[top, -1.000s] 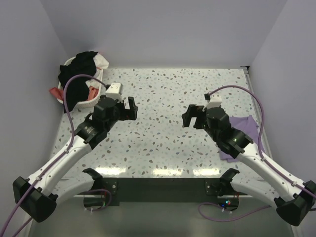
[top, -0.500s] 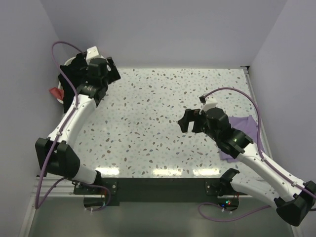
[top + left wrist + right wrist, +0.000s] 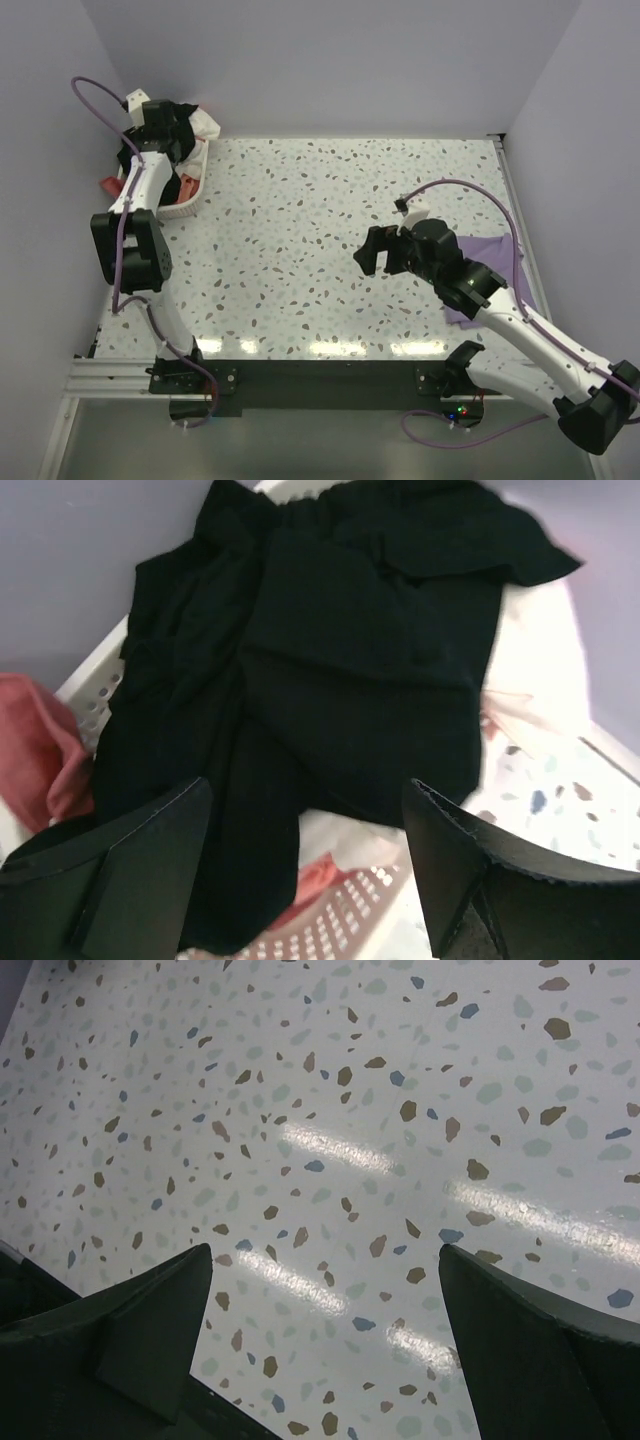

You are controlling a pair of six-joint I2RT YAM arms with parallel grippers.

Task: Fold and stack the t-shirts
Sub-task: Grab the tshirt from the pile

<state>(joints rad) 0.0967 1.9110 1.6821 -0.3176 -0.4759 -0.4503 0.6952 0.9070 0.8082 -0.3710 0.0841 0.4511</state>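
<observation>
Your left gripper (image 3: 305, 825) gapes open just above the limp black cloth tee (image 3: 330, 660), which is heaped in the white slotted plastic laundry basket (image 3: 95, 695). Expect it to drape and snag, so pinch a raised fold. Your right gripper (image 3: 330, 1300) is open and empty over the speckled counter (image 3: 320, 200), well right of the basket. The folded lavender tee (image 3: 500, 252) lies farther right.

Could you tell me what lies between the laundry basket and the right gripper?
Nothing: the speckled tabletop between the laundry basket and the right gripper is bare, as the top view shows.
</observation>
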